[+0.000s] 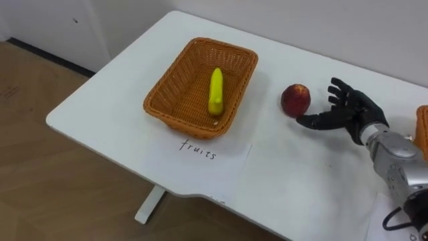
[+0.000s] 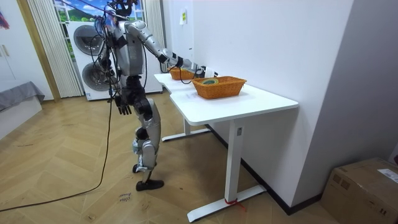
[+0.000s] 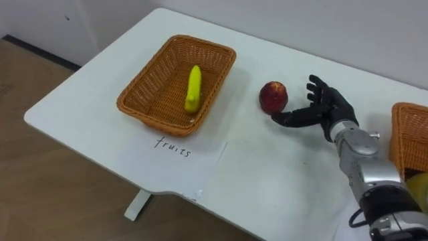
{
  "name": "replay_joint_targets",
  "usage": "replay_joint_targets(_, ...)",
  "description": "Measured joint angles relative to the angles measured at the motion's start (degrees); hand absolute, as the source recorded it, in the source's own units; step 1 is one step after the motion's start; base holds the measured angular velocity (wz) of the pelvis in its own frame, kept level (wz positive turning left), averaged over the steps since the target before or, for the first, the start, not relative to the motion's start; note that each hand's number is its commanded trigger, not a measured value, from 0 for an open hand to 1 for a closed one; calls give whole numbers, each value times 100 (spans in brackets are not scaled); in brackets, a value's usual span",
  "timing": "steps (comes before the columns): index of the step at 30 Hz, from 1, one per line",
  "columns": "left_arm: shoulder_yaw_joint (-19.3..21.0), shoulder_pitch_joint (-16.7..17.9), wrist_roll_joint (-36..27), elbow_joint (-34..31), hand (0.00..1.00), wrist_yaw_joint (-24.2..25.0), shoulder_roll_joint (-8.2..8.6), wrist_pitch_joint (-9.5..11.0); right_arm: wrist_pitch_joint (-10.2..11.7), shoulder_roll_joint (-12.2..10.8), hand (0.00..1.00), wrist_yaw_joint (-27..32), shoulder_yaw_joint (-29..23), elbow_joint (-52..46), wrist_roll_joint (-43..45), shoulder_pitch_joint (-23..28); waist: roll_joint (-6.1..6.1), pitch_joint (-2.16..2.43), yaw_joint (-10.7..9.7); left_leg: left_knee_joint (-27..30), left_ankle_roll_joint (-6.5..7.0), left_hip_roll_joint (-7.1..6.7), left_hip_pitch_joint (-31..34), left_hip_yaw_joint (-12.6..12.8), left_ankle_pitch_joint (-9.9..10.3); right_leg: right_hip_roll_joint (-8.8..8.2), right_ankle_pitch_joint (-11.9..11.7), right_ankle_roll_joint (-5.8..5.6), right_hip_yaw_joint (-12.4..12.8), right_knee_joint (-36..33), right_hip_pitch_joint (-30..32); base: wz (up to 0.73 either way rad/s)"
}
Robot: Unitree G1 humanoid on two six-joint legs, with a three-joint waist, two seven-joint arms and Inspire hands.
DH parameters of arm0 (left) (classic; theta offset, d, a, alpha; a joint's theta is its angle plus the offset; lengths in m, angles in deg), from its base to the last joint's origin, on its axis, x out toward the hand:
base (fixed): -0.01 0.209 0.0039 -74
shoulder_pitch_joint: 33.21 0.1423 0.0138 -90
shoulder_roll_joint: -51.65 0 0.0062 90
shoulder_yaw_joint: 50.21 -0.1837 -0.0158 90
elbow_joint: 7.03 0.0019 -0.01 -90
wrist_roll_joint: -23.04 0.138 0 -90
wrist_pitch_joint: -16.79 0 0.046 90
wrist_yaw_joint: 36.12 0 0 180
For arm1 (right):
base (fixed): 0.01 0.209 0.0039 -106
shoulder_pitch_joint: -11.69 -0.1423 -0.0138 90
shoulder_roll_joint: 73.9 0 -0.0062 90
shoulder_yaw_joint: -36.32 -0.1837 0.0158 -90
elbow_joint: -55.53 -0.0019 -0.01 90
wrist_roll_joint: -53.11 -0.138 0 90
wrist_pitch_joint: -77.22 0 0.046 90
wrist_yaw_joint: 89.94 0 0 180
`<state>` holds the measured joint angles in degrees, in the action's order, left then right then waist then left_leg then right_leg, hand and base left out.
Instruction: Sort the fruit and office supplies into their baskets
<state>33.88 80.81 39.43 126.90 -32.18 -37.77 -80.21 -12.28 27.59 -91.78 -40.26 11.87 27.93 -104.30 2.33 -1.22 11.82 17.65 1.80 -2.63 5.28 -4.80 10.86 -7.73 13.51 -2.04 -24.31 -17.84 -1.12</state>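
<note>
One white table (image 1: pixel 100 114) carries everything; in the room view the robot stands at its long left side, right arm stretched over the top. Two wicker baskets sit on it: the fruit basket (image 1: pixel 175 70) toward the robot's left, a paper sheet (image 1: pixel 217 157) lying just before it, and a second basket (image 3: pixel 396 134) at the robot's right, cut by the view's edge. The right hand (image 1: pixel 351 110) sits low over the table between the baskets, palm toward the fruit basket, fingers spread and straight, holding nothing. The left hand (image 2: pixel 124 107) hangs by the hip; how its fingers are set I cannot tell. A banana (image 1: pixel 216 90) lies lengthwise in the fruit basket. The apple (image 1: pixel 295 100) rests on the bare table between the fruit basket and the right hand, just beside the fingertips; whether the thumb touches it is unclear.

The step in hand looks like sorting the apple: it is out of its basket and the hand is set at it, not closed. The next move likely calls for the fingers to curl round the apple firmly, since a round fruit may roll from a nudge, then a lift clear of the wicker rim and a carry leftward to set it down beside the banana.
</note>
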Motion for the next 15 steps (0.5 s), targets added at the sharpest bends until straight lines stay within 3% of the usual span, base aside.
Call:
replay_joint_targets(5, -1, -5, 3, -12, 0, 2, -18, 108, 132, -28, 0, 170, 114, 0, 505, 0, -17, -8, 69, 5, -1, -1, 11, 7, 0, 0, 5, 7, 5, 8, 19, 0)
replay_joint_targets(15, -23, -127, 2, -56, 0, 0, -69, 114, 266, -31, 0, 451, 158, 56, 1281, -143, -23, -7, 139, 141, 0, -2, 254, 17, 0, -12, 14, 14, 48, -109, 266, 0)
